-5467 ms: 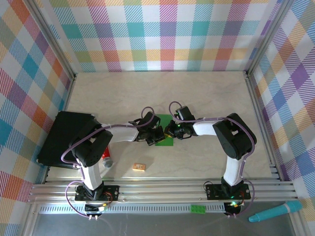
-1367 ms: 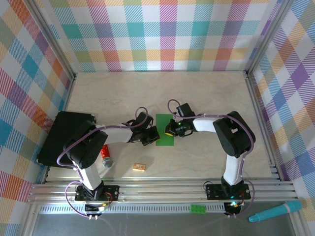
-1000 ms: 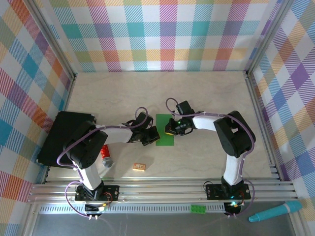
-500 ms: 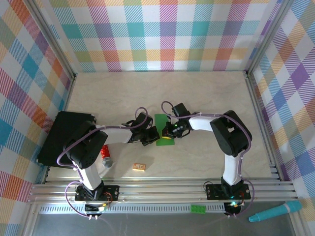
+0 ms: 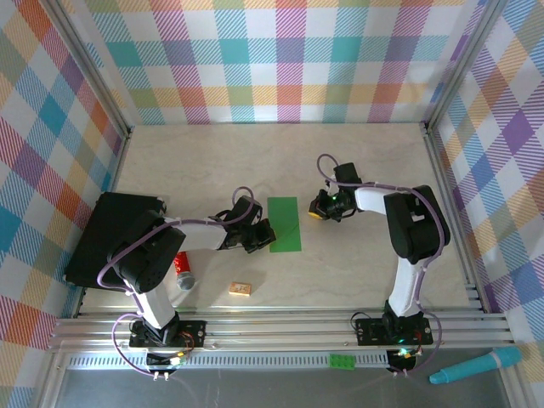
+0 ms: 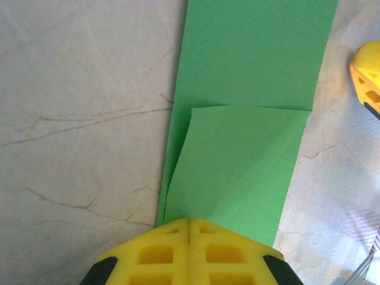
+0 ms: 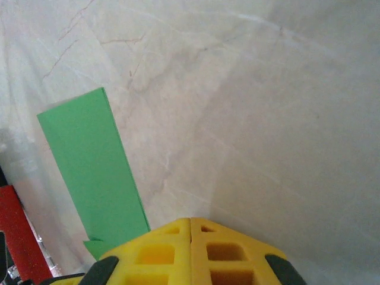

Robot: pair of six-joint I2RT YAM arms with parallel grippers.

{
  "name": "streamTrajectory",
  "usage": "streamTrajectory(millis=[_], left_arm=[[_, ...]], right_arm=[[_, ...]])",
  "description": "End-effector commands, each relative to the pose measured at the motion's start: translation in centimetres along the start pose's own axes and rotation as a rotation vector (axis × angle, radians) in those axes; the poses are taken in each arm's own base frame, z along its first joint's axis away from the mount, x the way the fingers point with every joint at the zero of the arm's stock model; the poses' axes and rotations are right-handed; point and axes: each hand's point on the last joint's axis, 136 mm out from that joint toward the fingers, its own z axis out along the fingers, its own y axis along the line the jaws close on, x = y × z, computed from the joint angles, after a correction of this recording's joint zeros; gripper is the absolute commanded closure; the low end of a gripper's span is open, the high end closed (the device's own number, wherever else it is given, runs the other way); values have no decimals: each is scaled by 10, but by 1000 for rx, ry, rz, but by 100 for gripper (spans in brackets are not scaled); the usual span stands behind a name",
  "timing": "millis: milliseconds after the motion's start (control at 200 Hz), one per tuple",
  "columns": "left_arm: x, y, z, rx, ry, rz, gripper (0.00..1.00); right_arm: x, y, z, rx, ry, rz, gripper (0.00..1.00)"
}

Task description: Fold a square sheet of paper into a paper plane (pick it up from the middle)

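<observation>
1. We are seeing the folded paper (image 5: 285,224) lying on the bench (image 5: 255,161), with the left hand (image 5: 263,236) closed at its left edge and the right hand (image 5: 319,211) closed, apart rightward.
2. We are judging it light, limp and slippery, so pinching the lifted flap looks best.

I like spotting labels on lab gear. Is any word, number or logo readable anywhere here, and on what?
None can be read.
Small tan block: faint marks on top, too small to read.
Red cylindrical item: no label legible.
Bright green folded paper: blank.
</observation>
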Motion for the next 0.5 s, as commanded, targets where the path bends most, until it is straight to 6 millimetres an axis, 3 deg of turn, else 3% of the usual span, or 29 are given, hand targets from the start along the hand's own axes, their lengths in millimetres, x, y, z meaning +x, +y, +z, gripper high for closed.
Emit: streamTrajectory(millis=[0,95,185,490], left_arm=[[-1,-3,-13,-30,9,6,96],[-17,-27,-24,26,-60,22,82],[-30,-40,-28,64,-119,22,77],[-48,-31,-8,42,-156,-27,76]], right_arm=[[14,23,-15,-39,7,-24,87],[30,28,-19,-58,29,-15,80],[44,33,-20,-81,46,-2,77],[74,35,-4,-105,131,100,64]])
